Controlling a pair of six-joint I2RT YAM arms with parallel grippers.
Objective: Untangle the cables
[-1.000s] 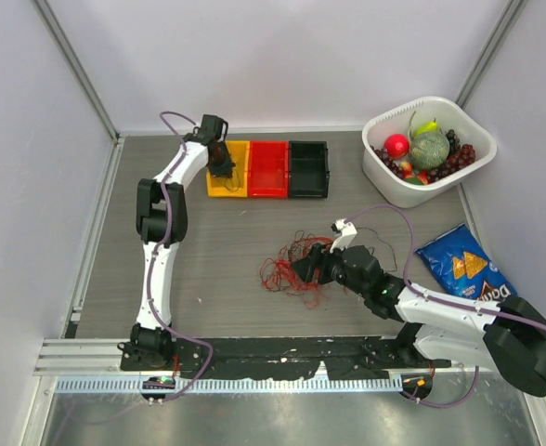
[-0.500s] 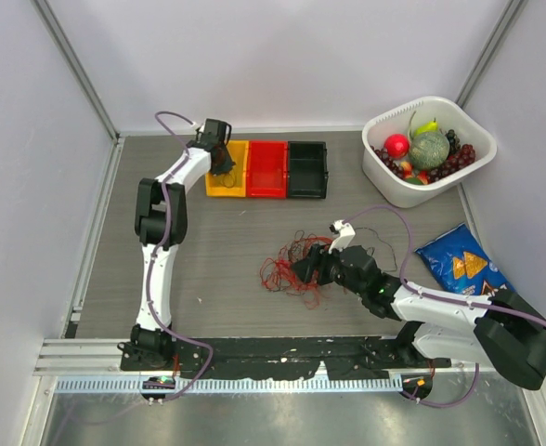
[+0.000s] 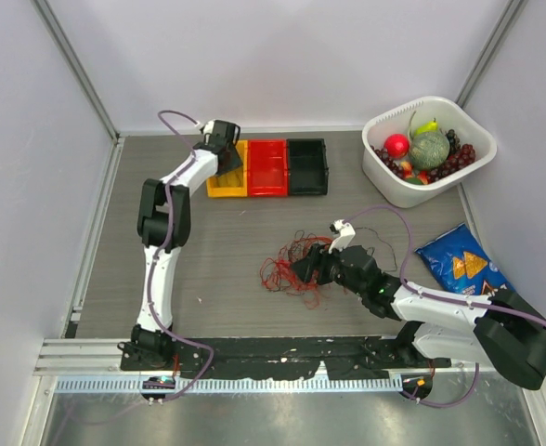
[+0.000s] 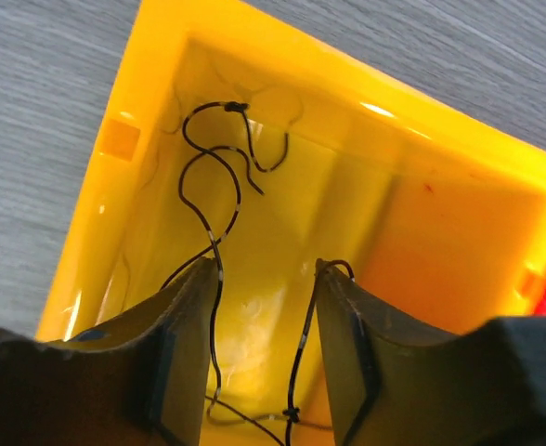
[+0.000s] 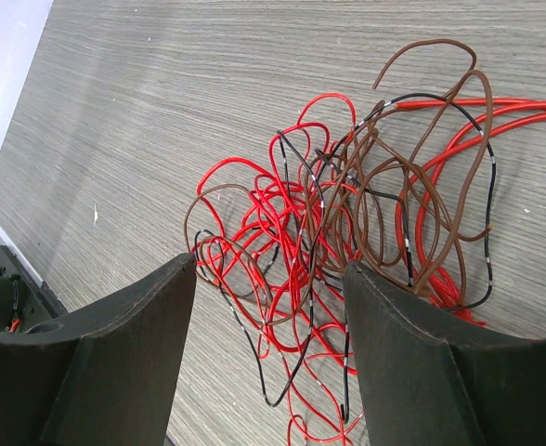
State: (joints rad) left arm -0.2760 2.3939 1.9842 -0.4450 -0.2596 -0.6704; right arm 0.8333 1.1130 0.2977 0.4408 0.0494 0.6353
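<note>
- Left hand [image 4: 262, 269] is hanging over the yellow bin [image 4: 459, 223] at the far left of the tabletop [image 3: 217, 251], palm down into it.
- Its two fingers stand a moderate gap apart, neither pinched nor wide. I can see bare yellow floor between them.
- A thin black wire [image 4: 237, 190] lies curled inside that bin. One strand runs down along the inner edge of each finger, but nothing is clamped. I read this hand as holding nothing.
- That placement makes sense to me: one freed strand gets its own bin, clear of the rest.
- The red bin [image 3: 267, 167] and black bin [image 3: 308, 167] sit just to the right of it. From the overhead view I can't tell what's in them.
- The main tangle of cables [image 5: 347, 204] is mid-tabletop, toward the near right. Red, brown and black loops are all knotted through each other.
- Right hand [image 5: 268, 265] is low over the near side of that heap with its fingers spread wide, the loops framed between them.
- It grips nothing. Whether the fingertips brush a loop, I can't say.
- My guess is that it's lined up there to choose the next strand, and plenty of sorting is left.
- Tub of fruit [image 3: 384, 181] at far right and chip bag [image 3: 463, 265] at right sit well apart from the heap.
</note>
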